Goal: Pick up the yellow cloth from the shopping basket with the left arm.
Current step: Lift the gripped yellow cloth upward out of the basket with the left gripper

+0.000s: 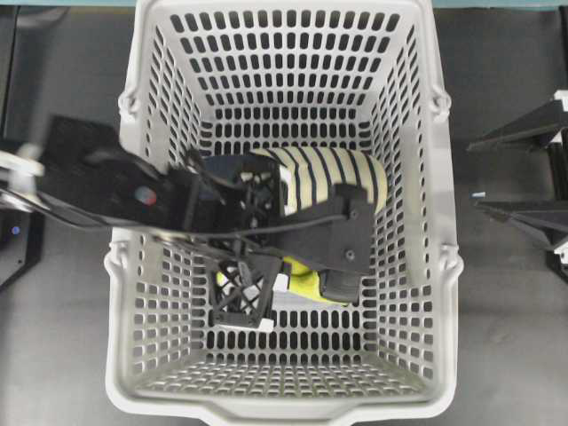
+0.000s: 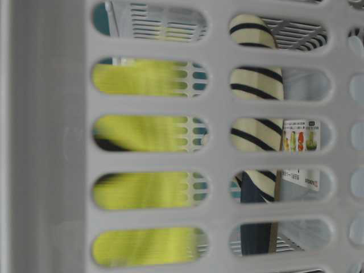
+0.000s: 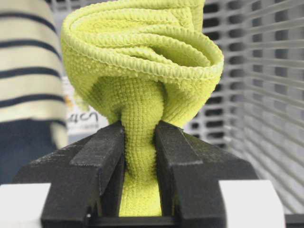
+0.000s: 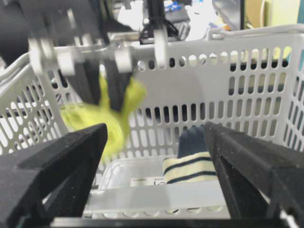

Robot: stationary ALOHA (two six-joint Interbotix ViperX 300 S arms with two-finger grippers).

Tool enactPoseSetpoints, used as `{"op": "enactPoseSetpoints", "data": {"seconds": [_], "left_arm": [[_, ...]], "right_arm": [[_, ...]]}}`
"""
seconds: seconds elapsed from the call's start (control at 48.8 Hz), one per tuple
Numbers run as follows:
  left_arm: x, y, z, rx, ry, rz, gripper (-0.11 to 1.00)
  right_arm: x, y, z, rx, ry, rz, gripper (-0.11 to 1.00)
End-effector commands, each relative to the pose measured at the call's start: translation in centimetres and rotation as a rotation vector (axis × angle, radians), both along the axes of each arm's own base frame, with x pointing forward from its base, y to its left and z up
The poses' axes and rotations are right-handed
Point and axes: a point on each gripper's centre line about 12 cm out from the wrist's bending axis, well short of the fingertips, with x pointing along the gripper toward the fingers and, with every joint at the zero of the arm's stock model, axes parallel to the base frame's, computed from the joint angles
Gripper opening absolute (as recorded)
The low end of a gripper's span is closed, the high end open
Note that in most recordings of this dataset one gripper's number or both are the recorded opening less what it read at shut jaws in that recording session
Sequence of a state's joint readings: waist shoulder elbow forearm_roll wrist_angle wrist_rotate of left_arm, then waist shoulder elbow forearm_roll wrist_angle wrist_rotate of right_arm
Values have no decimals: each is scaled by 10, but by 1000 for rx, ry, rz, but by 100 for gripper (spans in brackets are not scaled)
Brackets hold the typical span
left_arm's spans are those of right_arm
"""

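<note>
Left wrist view gives you the clearest look: your left gripper (image 3: pixel 139 185) is clamped on the yellow cloth (image 3: pixel 142 71), its two black fingers (image 3: pixel 90 166) pinching a narrow stem of fabric at the bottom centre of the frame. Above the pinch the cloth flares into a rolled bundle that fills the upper middle. To its left you see the striped fabric (image 3: pixel 23 71), cream with navy bands, and to the right the slotted wall of the basket (image 3: pixel 270 95).

From overhead, your left arm (image 1: pixel 133 191) reaches in from the left edge into the basket, and only a sliver of yellow cloth (image 1: pixel 306 282) shows under the gripper, just below the striped fabric (image 1: pixel 333 173) at centre.

Your right gripper (image 4: pixel 156 180) sits spread wide outside the basket, its fingers (image 4: pixel 52 166) framing the lower corners of its own view, holding nothing.
</note>
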State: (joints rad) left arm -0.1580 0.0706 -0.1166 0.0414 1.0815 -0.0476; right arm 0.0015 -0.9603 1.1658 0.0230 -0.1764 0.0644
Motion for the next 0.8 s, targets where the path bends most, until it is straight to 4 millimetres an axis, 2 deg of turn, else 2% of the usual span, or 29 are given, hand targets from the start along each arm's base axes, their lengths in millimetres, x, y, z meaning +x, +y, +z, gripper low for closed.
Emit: {"op": "enactPoseSetpoints", "data": {"seconds": [0.0, 0.102, 0.184, 0.348, 0.778], "left_arm": [[-13, -1, 69, -16, -83, 4, 17], [-23, 1, 114, -25, -112, 13, 17], [-24, 1, 126, -16, -99, 6, 17], [-19, 3, 122, -5, -38, 11, 17], [-12, 7, 111, 1, -13, 22, 17]], "right_arm": [[1, 0, 3, 3, -8, 1, 78], [1, 0, 3, 3, -8, 1, 78], [1, 0, 3, 3, -8, 1, 78], [1, 1, 4, 3, -9, 3, 78], [0, 1, 5, 5, -15, 4, 78]]}}
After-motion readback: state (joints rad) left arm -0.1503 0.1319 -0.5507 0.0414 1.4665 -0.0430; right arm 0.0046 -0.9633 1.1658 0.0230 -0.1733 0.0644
